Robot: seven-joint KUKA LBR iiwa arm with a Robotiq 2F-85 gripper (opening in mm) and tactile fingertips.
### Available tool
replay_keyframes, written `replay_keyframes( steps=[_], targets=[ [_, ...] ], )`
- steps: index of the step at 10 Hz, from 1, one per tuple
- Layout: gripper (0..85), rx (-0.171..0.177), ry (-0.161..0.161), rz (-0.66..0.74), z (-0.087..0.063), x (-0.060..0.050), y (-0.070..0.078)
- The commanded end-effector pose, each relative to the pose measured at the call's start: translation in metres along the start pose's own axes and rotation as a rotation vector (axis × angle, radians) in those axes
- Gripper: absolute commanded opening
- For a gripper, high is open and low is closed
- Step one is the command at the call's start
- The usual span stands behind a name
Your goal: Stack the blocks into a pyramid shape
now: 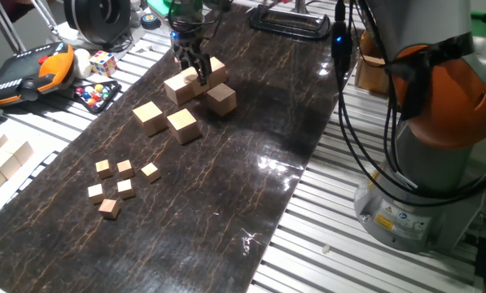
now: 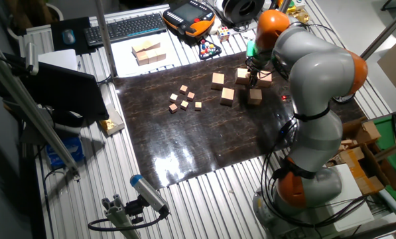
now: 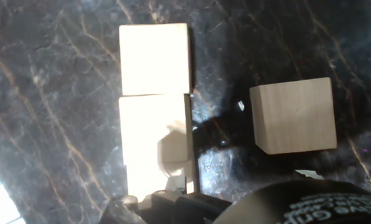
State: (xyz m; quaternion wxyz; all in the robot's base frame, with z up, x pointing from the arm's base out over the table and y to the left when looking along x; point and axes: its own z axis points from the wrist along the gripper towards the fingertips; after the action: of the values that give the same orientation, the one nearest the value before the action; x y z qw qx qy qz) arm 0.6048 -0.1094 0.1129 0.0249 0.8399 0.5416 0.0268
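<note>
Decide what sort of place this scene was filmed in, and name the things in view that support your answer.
Most likely a robotics lab or workshop bench. The robot arm is mounted at a table of ribbed aluminium profiles, a handheld control pendant lies at the edge, and a keyboard sits at the far edge amid loose cables.

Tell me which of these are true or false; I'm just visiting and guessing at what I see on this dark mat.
1. Six small wooden cubes lie in a loose group, apart from the bigger blocks. True.
2. The gripper hangs over the small cubes. False: it is at the far cluster of big blocks, right at one block.
3. A finished pyramid of blocks stands on the mat. False: the big blocks lie scattered, two of them off on their own.
4. A multicoloured puzzle cube sits off the mat, beside an orange handheld controller. True.
5. In the hand view, two blocks sit edge to edge. True.
</note>
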Motion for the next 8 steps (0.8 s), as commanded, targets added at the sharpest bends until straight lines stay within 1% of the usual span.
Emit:
replay_keyframes(
  steps=[1,2,3,4,5,6,7,8],
  targets=[
    [85.0,-0.007,-0.008,-0.011,0.0,0.0,0.0],
    [85.0,-0.005,-0.01,-0.033,0.0,0.0,0.0],
    [85.0,0.007,-0.007,-0.046,0.0,0.0,0.0],
    [85.0,0.006,-0.017,-0.065,0.0,0.0,0.0],
    [85.0,0.0,-0.034,-0.074,0.0,0.0,0.0],
    [85.0,0.014,-0.048,-0.062,-0.001,-0.001,-0.001],
    [85.0,0.028,-0.042,-0.044,-0.005,-0.009,-0.007],
    [85.0,0.031,-0.036,-0.041,-0.009,-0.019,-0.022]
  ],
)
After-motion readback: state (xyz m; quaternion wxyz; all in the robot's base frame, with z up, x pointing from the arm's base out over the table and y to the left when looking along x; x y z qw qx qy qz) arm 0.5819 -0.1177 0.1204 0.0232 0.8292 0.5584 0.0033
